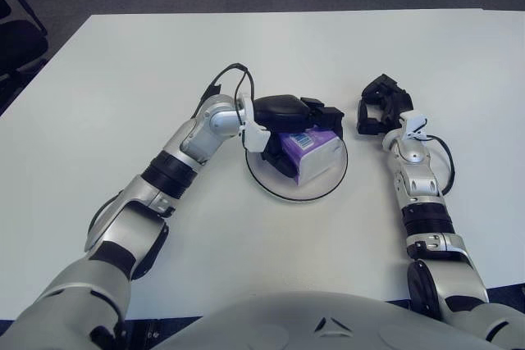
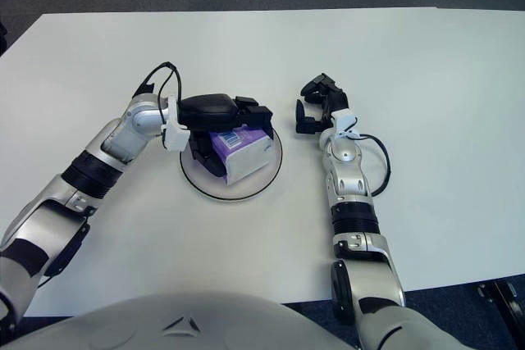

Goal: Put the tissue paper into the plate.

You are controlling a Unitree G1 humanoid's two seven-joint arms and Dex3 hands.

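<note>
A purple-and-white tissue pack (image 1: 313,153) lies tilted inside the round white plate (image 1: 321,188) with a dark rim, in the middle of the table. My left hand (image 1: 302,135) reaches in from the left and is shut on the pack, with its fingers (image 1: 323,112) over the far side and its thumb under the near-left end. Part of the pack is hidden by the hand. My right hand (image 1: 377,107) shows to the right of the plate, apart from it, curled and holding nothing.
The white table (image 1: 123,63) stretches wide around the plate. Its far edge meets dark carpet, and chair parts (image 1: 16,30) stand off the far left corner. My right forearm (image 1: 418,194) runs along the near right side.
</note>
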